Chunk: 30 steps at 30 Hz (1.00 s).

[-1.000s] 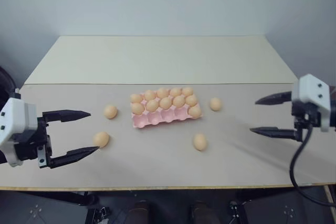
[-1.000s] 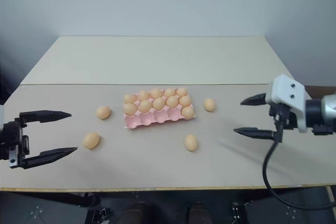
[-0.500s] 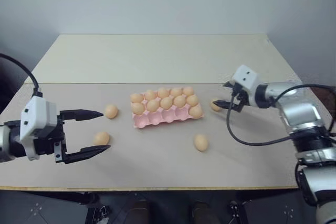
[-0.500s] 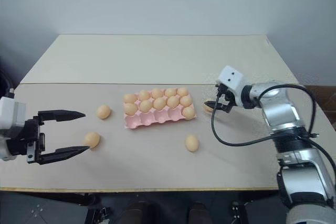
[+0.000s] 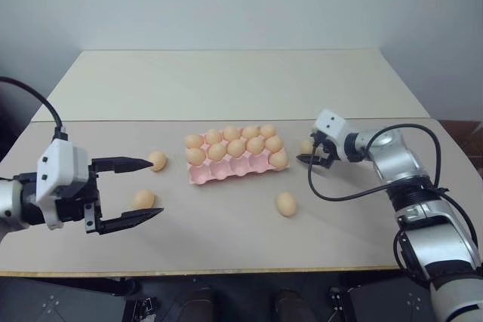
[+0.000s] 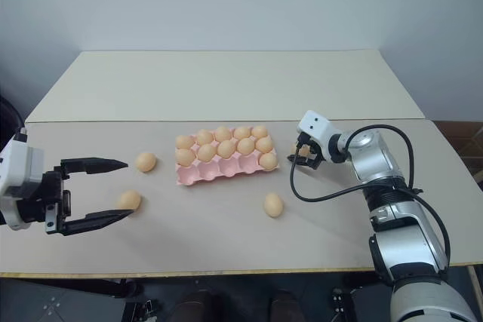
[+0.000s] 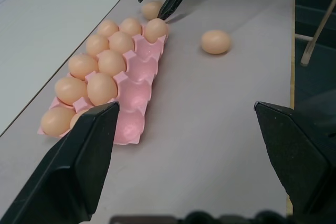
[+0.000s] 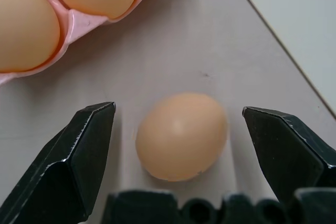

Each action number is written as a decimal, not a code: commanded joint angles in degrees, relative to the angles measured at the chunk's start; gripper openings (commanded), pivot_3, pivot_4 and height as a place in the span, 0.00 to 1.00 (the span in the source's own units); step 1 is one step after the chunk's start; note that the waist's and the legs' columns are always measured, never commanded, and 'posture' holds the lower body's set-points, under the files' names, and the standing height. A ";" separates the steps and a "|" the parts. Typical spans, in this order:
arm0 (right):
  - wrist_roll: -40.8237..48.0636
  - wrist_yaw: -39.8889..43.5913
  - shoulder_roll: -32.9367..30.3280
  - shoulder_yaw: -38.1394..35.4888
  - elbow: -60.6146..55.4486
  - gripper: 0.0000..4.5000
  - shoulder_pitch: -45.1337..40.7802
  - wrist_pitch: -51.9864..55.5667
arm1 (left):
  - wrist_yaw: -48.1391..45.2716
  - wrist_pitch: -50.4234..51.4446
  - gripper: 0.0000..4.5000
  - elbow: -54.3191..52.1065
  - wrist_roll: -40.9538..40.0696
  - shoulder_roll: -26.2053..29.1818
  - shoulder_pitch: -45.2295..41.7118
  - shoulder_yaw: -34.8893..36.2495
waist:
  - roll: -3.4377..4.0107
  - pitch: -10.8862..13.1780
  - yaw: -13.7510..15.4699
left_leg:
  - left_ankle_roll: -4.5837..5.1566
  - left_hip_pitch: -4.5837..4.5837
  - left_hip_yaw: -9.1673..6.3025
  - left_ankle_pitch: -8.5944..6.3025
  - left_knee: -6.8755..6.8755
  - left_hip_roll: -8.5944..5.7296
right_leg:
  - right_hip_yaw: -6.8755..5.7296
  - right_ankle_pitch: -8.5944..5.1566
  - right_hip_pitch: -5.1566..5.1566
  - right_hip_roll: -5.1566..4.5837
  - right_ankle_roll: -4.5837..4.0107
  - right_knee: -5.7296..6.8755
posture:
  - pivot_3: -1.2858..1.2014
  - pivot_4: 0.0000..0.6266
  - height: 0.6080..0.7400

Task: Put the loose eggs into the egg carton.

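Beige table (image 5: pixel 226 246), bare front edge, right tool (image 8: pixel 178 129) straddling egg (image 8: pixel 182 135)

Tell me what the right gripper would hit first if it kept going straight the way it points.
Most likely the loose egg lying between the open fingers of the right gripper. Past it sits the carton, though the depth is hard to judge.
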 commanded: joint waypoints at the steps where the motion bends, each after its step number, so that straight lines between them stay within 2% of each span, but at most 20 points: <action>1: -0.07 0.23 -0.10 -1.28 0.04 0.92 -1.40 -1.60 | -0.27 -1.12 1.00 -0.18 -0.18 -0.02 0.24 1.19 | 0.00 0.00 -0.02 | 0.00 0.00 0.00 0.00 0.00 0.00 | 0.00 0.00 0.00 0.00 0.00 0.00 | 0.52 0.24 1.00; 5: -1.04 -0.45 -0.35 -1.05 -0.16 0.65 -0.94 -1.38 | -0.29 -0.98 1.00 -0.42 -0.19 0.02 0.64 1.60 | 0.00 0.00 0.00 | 0.00 0.01 -0.01 0.00 0.00 -0.01 | 0.00 0.00 0.01 -0.01 0.00 0.00 | 0.52 0.24 1.00; 10: -0.02 0.20 -1.37 -2.46 -5.32 0.65 1.17 0.07 | -0.65 -1.13 1.00 0.26 -0.12 0.37 0.27 1.31 | 0.01 0.00 -0.01 | 0.00 0.01 -0.01 0.00 0.00 0.00 | 0.00 0.00 0.00 -0.01 0.00 0.00 | 0.52 0.24 1.00; 15: 1.47 0.00 -3.22 -4.73 -15.98 0.65 3.52 4.63 | -1.01 -1.39 1.00 1.24 0.12 0.73 -0.76 0.50 | 0.01 0.01 0.15 | 0.00 -0.01 -0.02 0.00 0.00 0.00 | -0.01 0.00 0.00 -0.02 0.00 0.00 | 0.52 0.24 1.00; 19: 7.69 1.14 -2.07 -8.55 -30.02 0.65 3.83 12.13 | -1.87 -1.49 1.00 2.17 0.50 1.07 -0.64 0.67 | 0.02 0.01 -0.01 | 0.00 0.01 -0.02 0.00 -0.02 0.02 | 0.01 0.00 -0.01 0.00 0.00 0.03 | 0.52 0.24 1.00; 22: 11.14 1.42 -0.52 -9.09 -35.76 0.65 3.95 16.21 | -4.35 -1.55 1.00 2.59 0.75 1.67 1.38 1.75 | 0.02 0.01 -0.16 | 0.00 0.03 -0.03 0.00 -0.09 0.06 | 0.01 0.00 -0.02 0.05 0.00 0.01 | 0.52 0.24 1.00; 25: 12.71 0.14 2.88 -7.54 -38.73 0.65 4.68 17.88 | -6.62 -2.25 1.00 3.91 1.98 2.84 3.12 3.39 | 0.01 0.01 -0.13 | 0.00 0.04 -0.02 0.00 -0.12 0.05 | 0.01 0.00 -0.01 0.01 0.00 0.00 | 0.52 0.24 1.00; 30: 8.40 -3.39 7.95 -1.09 -36.50 0.65 6.90 13.07 | -8.64 -3.10 1.00 5.86 2.76 4.44 2.74 4.36 | 0.01 0.01 0.09 | -0.02 0.05 -0.03 0.01 -0.12 -0.01 | -0.02 0.00 -0.01 -0.01 -0.01 0.01 | 0.52 0.24 1.00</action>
